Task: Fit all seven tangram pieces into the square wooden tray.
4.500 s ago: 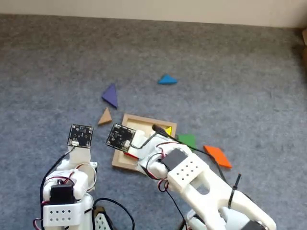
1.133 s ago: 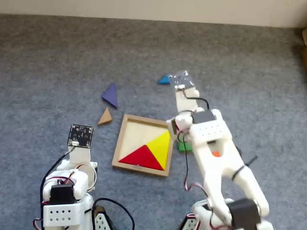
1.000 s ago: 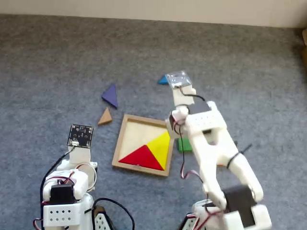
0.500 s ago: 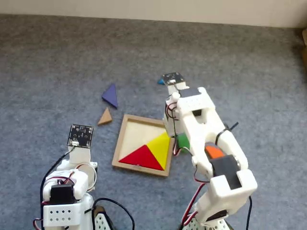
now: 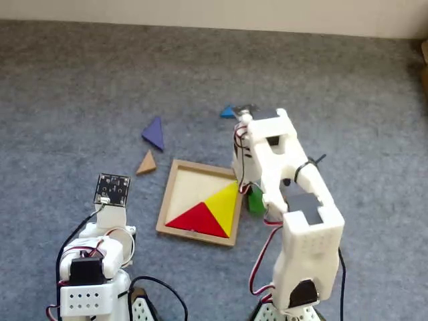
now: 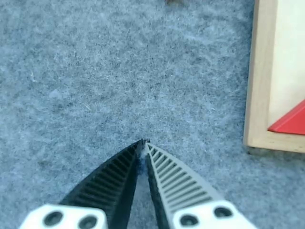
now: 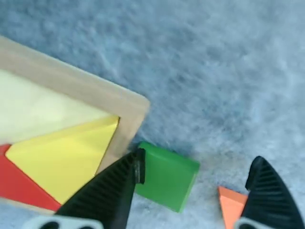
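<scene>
Right wrist view: the right gripper [image 7: 198,166] is wide open and holds nothing. One finger is over the edge of the green square [image 7: 164,183], on the side by the tray. The other finger is past the square, next to the orange piece [image 7: 231,204]. The green square lies flat on the grey carpet [image 7: 228,71], just beside the outside of the tray [image 7: 76,85], close to one corner. The orange piece is near the green square but not touching it. I cannot tell its shape.

In the left wrist view the left gripper [image 6: 144,143] is shut tight, tips together, with nothing between them. It is over the carpet, beside the tray's left rim.

There are one tray, two arms and seven pieces. Two pieces are in the tray: the yellow triangle [image 5: 222,199] and the red triangle [image 5: 196,219]. Five are on the carpet: green, orange, blue, purple and tan.

The tray sits a little turned. The red triangle's long side runs along the tray edge nearest the arms, and its tip points to the tray's middle. The yellow triangle's long side runs along the right edge. The two touch along a short side.

The purple triangle [image 5: 154,132] lies off past the tray's left side, with its sharp tip pointing away from the arms. The tan triangle [image 5: 146,163] is between it and the tray, tip pointing away too. The blue triangle [image 5: 229,112] lies beyond the tray, long side going left to right, partly behind the right arm [image 5: 287,180]. The left arm [image 5: 100,261] is folded close to its base.
</scene>
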{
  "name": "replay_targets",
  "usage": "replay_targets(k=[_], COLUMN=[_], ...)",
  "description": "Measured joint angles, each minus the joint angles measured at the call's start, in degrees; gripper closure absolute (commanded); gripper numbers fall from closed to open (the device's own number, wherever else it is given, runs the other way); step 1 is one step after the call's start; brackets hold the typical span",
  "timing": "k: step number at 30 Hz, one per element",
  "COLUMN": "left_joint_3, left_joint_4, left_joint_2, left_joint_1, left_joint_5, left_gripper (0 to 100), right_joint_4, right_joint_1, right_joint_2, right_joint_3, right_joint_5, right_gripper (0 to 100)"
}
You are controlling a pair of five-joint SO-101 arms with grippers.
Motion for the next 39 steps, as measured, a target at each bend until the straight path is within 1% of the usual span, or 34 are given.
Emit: replay_targets(k=[8,22,27,29,33,39], left_joint_3=[0.0,0.0,0.0,0.0,0.0,0.0], left_joint_4=[0.0,0.0,0.0,0.0,0.0,0.0], left_joint_2=[0.0,0.0,0.0,0.0,0.0,0.0], left_joint_1=[0.0,0.0,0.0,0.0,0.0,0.0], left_joint_5=[0.0,0.0,0.0,0.0,0.0,0.0], left_gripper=[99,99,99,99,99,99], right_joint_4=[7.21,12.92,13.1,13.1,9.41,-0.79], right_joint_1=[0.0,-0.79,-0.62,-0.7,-1.14,-1.05], right_joint_2=[6.42,7.03,-0.09,-3.87,-8.7,-11.16], right_joint_3=[-9.05,-9.85,-9.58,-7.21,1.05,12.66], right_joint_5=[0.0,0.0,0.0,0.0,1.58,5.71], right_gripper=[67.0,67.0,67.0,67.0,67.0,67.0])
